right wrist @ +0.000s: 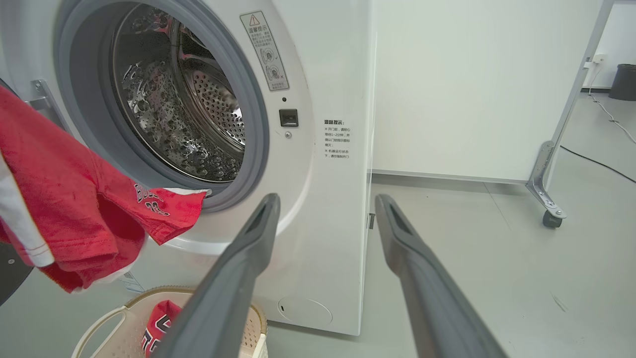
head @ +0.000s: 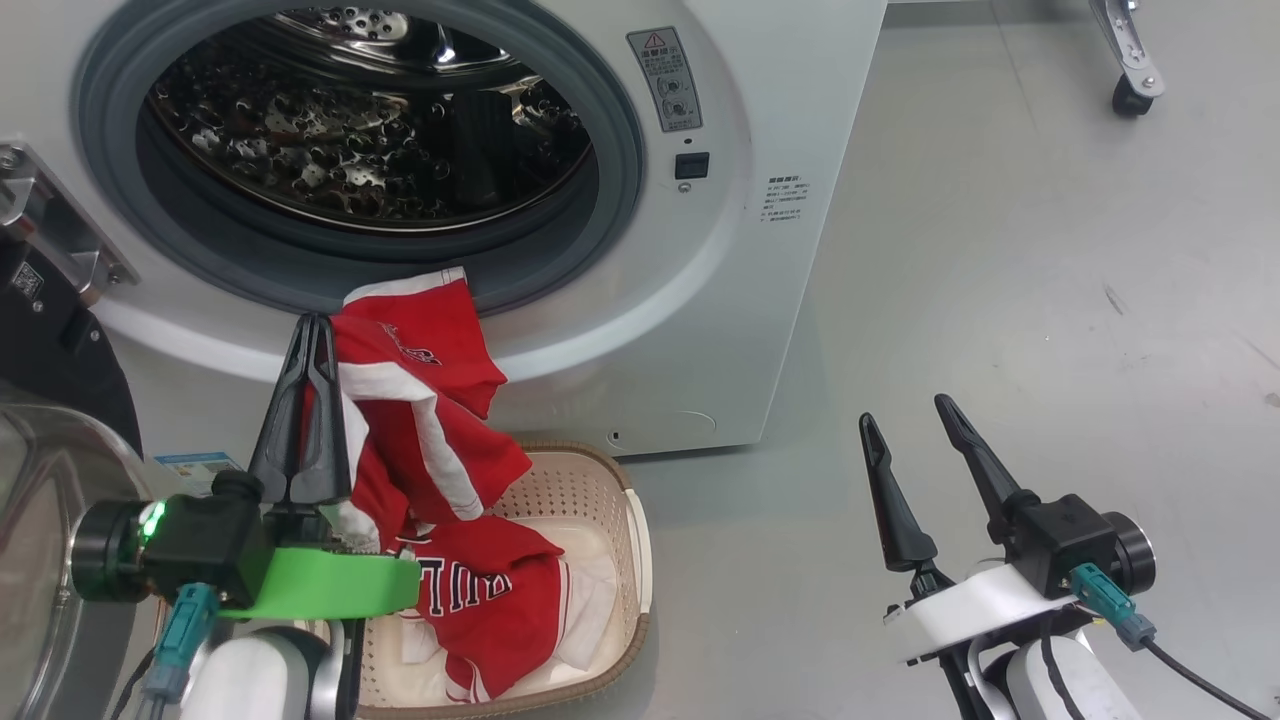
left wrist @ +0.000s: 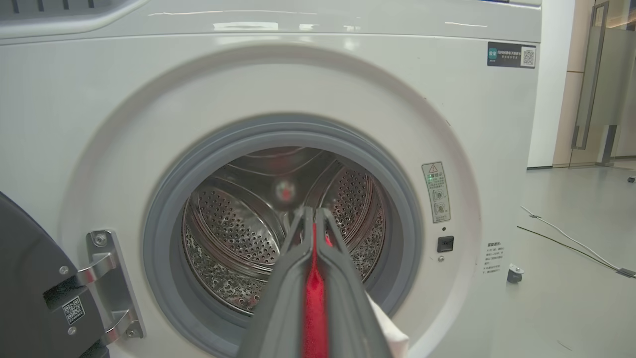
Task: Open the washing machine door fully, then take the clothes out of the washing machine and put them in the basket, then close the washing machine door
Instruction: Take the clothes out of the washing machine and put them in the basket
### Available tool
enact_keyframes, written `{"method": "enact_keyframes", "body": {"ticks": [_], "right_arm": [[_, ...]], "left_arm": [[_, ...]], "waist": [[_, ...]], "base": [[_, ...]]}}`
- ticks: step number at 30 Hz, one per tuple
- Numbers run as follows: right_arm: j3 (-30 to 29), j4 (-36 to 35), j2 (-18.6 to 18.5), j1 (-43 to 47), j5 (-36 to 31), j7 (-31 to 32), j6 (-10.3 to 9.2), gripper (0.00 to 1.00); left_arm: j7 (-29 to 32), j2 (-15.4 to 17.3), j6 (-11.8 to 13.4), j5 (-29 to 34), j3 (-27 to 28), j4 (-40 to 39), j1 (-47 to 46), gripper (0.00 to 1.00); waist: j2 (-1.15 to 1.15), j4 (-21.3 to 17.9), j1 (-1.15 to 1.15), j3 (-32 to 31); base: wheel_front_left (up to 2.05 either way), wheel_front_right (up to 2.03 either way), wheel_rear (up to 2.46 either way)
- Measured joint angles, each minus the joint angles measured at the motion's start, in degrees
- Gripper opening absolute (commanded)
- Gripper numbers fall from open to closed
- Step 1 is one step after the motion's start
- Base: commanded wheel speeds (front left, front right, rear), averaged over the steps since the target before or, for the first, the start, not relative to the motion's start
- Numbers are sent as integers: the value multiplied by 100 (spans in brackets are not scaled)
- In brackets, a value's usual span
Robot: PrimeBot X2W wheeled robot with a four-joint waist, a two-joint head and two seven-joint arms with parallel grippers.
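The white washing machine (head: 760, 250) stands with its steel drum (head: 370, 130) exposed, and no clothes show inside it. Its black washing machine door (head: 50, 350) is swung out at the left. My left gripper (head: 312, 322) is shut on a red garment with white stripes (head: 430, 400), which hangs below the drum opening and over the basket (head: 635, 540). In the left wrist view, red cloth (left wrist: 314, 298) is pinched between the fingers (left wrist: 278, 298). Another red lettered garment (head: 500, 590) lies in the basket with white fabric. My right gripper (head: 915, 410) is open and holds nothing, to the right of the basket.
A metal frame leg with a caster wheel (head: 1135, 95) stands at the far right. Bare grey floor (head: 1000, 300) stretches to the right of the machine. A thin cable (left wrist: 571, 238) lies on the floor beyond the machine.
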Motion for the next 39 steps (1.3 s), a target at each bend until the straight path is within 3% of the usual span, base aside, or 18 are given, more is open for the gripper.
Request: {"method": "enact_keyframes", "body": {"ticks": [21,39], "right_arm": [[-13,-389,4,-115,-108,0,47,100],[-9,-686,10,-754,-102,-1,104,100]], "left_arm": [[188,-35,45,-464,54,1079,469,0],[491,-59,46,-712,241,2747,-835,0]], "waist": [[0,-148,0,857],[0,-439,0,2184]], "base": [[0,0,0],[0,0,0]]}}
